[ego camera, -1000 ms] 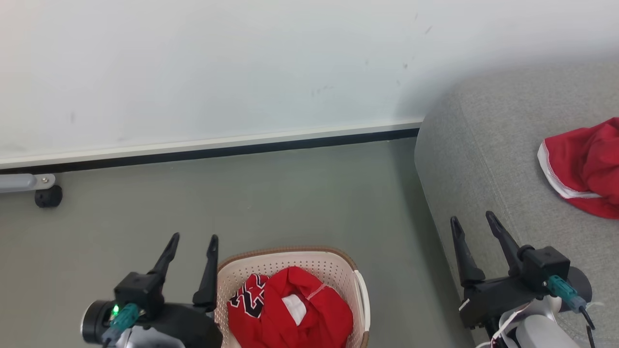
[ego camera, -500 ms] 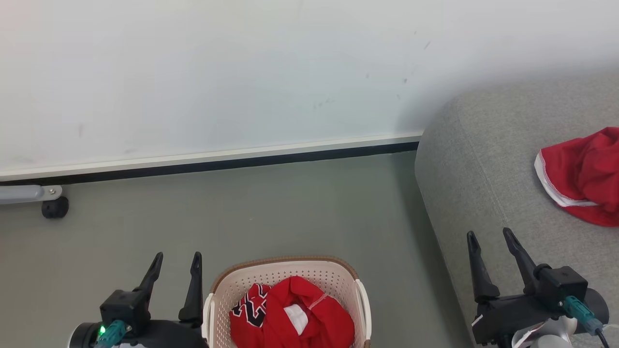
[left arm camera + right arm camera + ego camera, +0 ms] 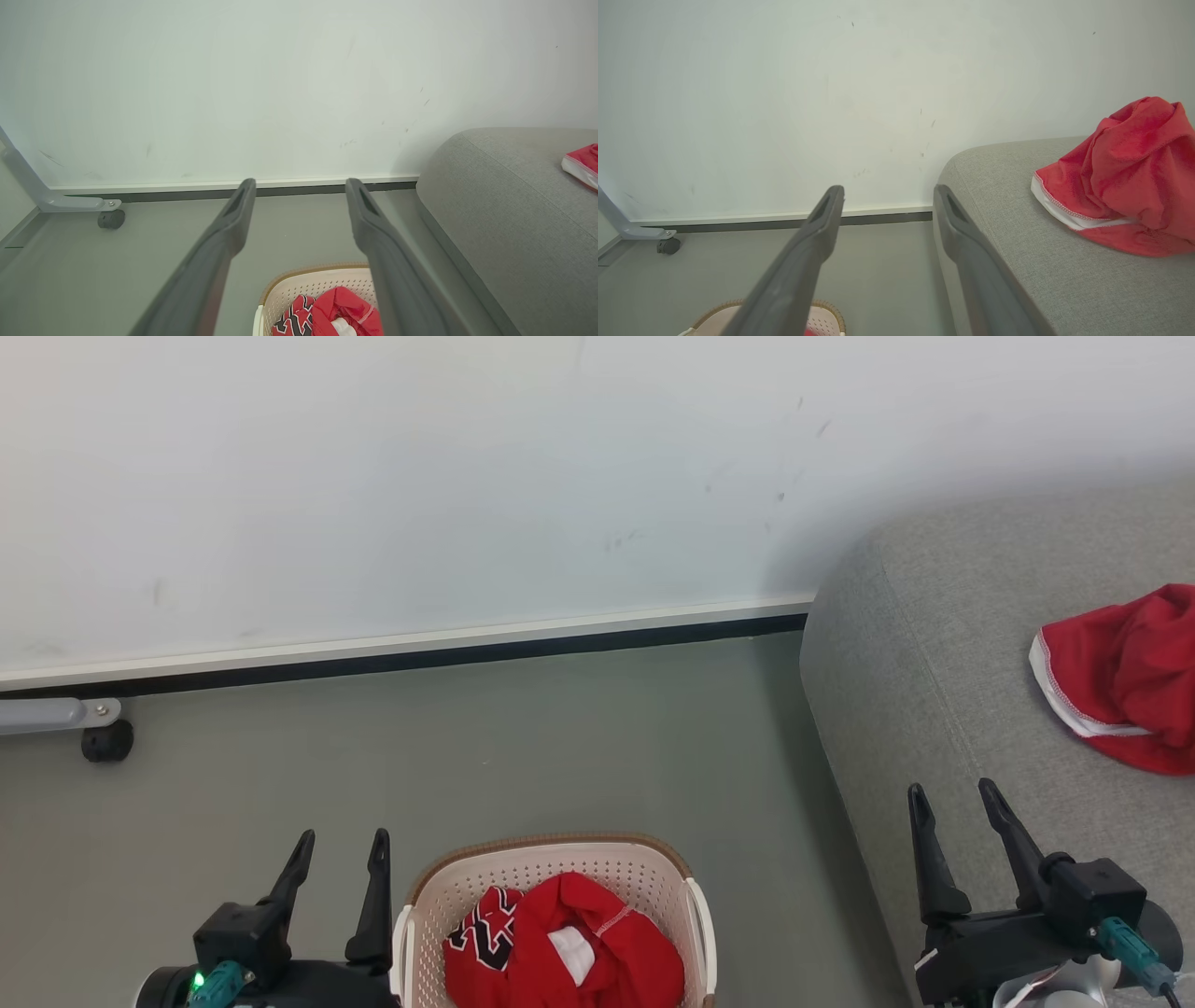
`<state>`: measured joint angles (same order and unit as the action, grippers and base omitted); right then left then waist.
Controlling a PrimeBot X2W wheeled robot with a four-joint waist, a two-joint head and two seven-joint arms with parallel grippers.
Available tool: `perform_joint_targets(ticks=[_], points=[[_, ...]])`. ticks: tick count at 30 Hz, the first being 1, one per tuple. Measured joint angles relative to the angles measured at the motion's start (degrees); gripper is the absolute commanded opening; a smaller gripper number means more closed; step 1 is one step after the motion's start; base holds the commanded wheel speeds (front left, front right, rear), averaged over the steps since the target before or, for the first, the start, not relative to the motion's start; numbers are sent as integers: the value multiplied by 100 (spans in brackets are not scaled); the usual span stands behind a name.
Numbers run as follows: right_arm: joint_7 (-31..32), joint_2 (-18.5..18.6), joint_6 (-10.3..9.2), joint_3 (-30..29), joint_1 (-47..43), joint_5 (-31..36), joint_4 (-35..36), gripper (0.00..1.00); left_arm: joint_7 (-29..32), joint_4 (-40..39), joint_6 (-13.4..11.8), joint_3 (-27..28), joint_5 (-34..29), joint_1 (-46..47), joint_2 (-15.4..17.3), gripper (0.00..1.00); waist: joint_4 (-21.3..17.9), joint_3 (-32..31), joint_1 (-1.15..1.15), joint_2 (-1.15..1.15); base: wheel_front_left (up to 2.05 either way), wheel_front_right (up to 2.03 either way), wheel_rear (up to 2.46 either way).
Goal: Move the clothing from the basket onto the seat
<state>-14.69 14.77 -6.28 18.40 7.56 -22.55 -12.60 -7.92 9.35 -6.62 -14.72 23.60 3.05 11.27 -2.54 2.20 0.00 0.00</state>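
Bright red soft-fabric clothing (image 3: 607, 947) in the cream perforated plastic basket (image 3: 560, 861) looked light and limp; a raised fold suited pinching. Left gripper (image 3: 342, 838) and right gripper (image 3: 952, 789) fingers gaped, empty.

Home-like room; sofa (image 3: 934, 644), laundry basket (image 3: 523, 870)

White wall (image 3: 467, 476), dark baseboard (image 3: 467, 651), grey floor (image 3: 560, 737); black caster (image 3: 106, 743) under grey bracket (image 3: 47, 714).

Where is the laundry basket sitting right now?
In the head view the basket stands on the floor at the bottom centre, just right of the left gripper, with the grey seat off to its right.
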Motion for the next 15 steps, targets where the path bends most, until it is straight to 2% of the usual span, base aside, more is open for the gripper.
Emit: perform_joint_targets(ticks=[15], points=[[46, -15, -27, -40, -11, 0, 227, 100, 25, -62, -1, 10, -58, 1, -5, 100, -23, 51, 0, 0, 0, 0, 0]])
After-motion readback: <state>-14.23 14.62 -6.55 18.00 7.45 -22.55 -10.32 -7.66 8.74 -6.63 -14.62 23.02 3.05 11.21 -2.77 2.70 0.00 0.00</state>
